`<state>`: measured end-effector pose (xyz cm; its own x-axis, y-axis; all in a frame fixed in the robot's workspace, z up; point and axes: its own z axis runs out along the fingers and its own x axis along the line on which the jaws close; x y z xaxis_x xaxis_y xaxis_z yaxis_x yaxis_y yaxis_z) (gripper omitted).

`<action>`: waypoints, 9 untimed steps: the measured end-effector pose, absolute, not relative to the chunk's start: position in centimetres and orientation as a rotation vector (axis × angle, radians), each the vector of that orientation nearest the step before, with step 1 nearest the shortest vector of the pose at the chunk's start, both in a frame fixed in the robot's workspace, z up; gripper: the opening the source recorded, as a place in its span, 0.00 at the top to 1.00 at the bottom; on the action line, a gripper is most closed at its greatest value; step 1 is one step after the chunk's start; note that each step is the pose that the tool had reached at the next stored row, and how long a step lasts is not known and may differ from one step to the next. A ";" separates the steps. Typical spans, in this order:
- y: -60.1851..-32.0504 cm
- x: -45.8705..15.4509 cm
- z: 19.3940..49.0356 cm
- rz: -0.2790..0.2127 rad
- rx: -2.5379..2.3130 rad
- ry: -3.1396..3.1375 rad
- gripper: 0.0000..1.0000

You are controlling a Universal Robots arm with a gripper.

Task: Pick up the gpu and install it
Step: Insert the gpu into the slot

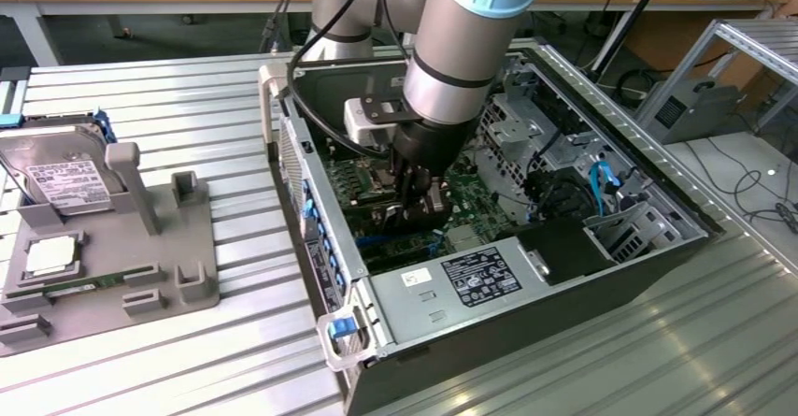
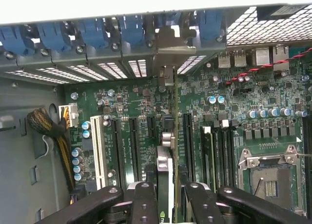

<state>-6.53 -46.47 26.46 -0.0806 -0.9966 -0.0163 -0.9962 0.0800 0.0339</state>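
Note:
The gpu (image 2: 166,158) stands edge-on over the green motherboard (image 2: 122,99) in the wrist view. It sits between two long black slots. Its silver bracket (image 2: 165,55) reaches the rear slot openings of the case. My gripper (image 2: 165,197) is shut on the card, with a black finger (image 2: 144,202) on either side of it. In the exterior view my gripper (image 1: 418,201) reaches down into the open computer case (image 1: 294,145), low over the board. Whether the card's edge sits fully in the slot cannot be told.
A row of blue slot latches (image 2: 87,33) lines the case's rear wall. A CPU socket (image 2: 265,177) and a sleeved cable bundle (image 2: 46,126) flank the slots. A power supply (image 1: 480,276) fills the case's near end. At the exterior view's left, a grey fixture (image 1: 163,276) holds a hard drive (image 1: 56,168).

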 end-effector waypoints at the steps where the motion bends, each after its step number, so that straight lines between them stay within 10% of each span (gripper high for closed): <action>1: -46.5 -6.5 26.5 -0.056 2.125 -2.298 0.73; 9: -46.5 -6.5 27.1 -0.056 2.125 -2.298 0.73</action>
<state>-6.52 -46.45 27.08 -0.0782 -0.9968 -0.0165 -0.9964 0.0776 0.0337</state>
